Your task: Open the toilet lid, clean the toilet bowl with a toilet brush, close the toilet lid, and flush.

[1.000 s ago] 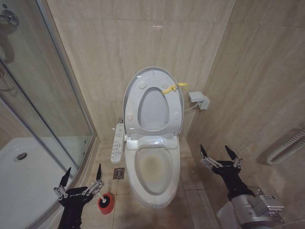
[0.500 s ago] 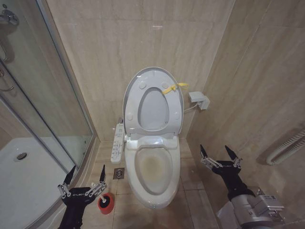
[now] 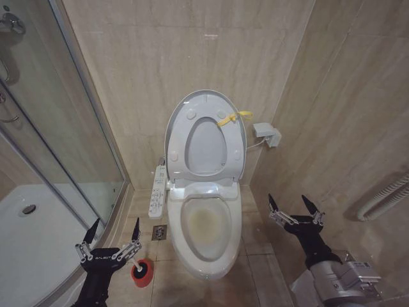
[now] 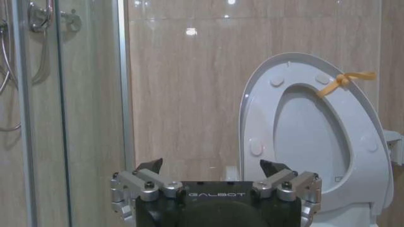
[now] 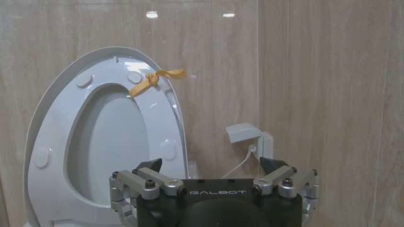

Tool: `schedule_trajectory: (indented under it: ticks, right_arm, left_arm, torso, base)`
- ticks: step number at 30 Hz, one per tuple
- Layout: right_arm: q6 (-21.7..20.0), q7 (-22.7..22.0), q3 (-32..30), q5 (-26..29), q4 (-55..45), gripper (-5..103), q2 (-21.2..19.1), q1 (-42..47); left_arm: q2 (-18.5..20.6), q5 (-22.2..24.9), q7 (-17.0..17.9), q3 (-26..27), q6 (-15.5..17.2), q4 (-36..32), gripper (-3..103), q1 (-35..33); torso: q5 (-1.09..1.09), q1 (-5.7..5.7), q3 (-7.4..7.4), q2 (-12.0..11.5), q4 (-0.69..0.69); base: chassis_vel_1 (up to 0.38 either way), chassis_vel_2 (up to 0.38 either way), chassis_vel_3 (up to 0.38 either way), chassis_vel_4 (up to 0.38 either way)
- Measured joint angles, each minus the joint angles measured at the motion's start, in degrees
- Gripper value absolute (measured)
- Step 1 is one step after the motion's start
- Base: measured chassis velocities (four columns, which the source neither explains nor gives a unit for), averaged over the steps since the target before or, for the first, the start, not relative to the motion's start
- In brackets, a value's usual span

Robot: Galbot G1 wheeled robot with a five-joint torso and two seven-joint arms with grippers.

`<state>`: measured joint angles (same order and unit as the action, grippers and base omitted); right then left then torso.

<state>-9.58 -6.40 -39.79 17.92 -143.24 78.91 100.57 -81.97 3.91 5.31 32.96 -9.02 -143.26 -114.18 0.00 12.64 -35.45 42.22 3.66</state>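
Head view shows the left gripper [image 3: 114,235] with its fingers spread wide and empty, low beside the shower glass [image 3: 57,128]. Over the last second it has shifted a little toward the toilet and risen slightly, then settled back a touch — so it now hangs well above the floor, to the left of the toilet brush [image 3: 133,261] in this view, whose white handle pokes up from the round red holder [image 3: 142,272] on the floor. My reading is that the arm is lining up to take the brush; nothing is gripped yet. The right gripper [image 3: 293,206] has not moved in that time; it waits with fingers spread, empty, to the right of the toilet bowl [image 3: 208,224].

The toilet lid [image 3: 206,137] already stands upright against the wall with its yellow ribbon [image 3: 231,118] at the edge, so the opening step looks done, and the yellowish stain in the bowl is exposed for cleaning.

Counted: two grippers, one lid, one bowl, one brush, one red holder, one button panel [image 3: 156,191] on the bowl's side, one floor drain [image 3: 159,232].
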Motion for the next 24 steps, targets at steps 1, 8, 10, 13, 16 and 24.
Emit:
schedule_trajectory:
  ticks: [1, 8, 10, 13, 16, 24]
  right_arm:
    - [0.0, 0.0, 0.0, 0.0, 0.01, 100, 0.0, 0.0]
    - [0.0, 0.0, 0.0, 0.0, 0.01, 100, 0.0, 0.0]
    - [0.0, 0.0, 0.0, 0.0, 0.01, 100, 0.0, 0.0]
    - [0.0, 0.0, 0.0, 0.0, 0.01, 100, 0.0, 0.0]
    - [0.0, 0.0, 0.0, 0.0, 0.0, 100, 0.0, 0.0]
    - [0.0, 0.0, 0.0, 0.0, 0.01, 100, 0.0, 0.0]
  left_arm:
    - [0.0, 0.01, 0.0, 0.0, -0.01, 0.0, 100, 0.0]
    - [-0.01, 0.04, 0.0, 0.0, -0.03, 0.02, 100, 0.0]
    - [-0.01, 0.05, 0.0, -0.01, -0.03, 0.02, 100, 0.0]
    - [-0.01, 0.06, 0.01, -0.02, -0.03, 0.02, 100, 0.01]
    - [-0.01, 0.07, 0.02, -0.03, -0.03, 0.02, 100, 0.0]
    - [0.0, 0.07, 0.03, -0.04, -0.03, 0.02, 100, 0.01]
  torso:
    - [0.0, 0.0, 0.0, 0.0, 0.0]
    - [0.0, 0.0, 0.0, 0.0, 0.0]
    - [0.0, 0.0, 0.0, 0.0, 0.0]
    - [0.0, 0.0, 0.0, 0.0, 0.0]
    - [0.0, 0.0, 0.0, 0.0, 0.0]
    - [0.0, 0.0, 0.0, 0.0, 0.0]
  base:
    - [0.0, 0.0, 0.0, 0.0]
    - [0.0, 0.0, 0.0, 0.0]
    - [0.0, 0.0, 0.0, 0.0]
    - [0.0, 0.0, 0.0, 0.0]
    - [0.0, 0.0, 0.0, 0.0]
    - [0.0, 0.0, 0.0, 0.0]
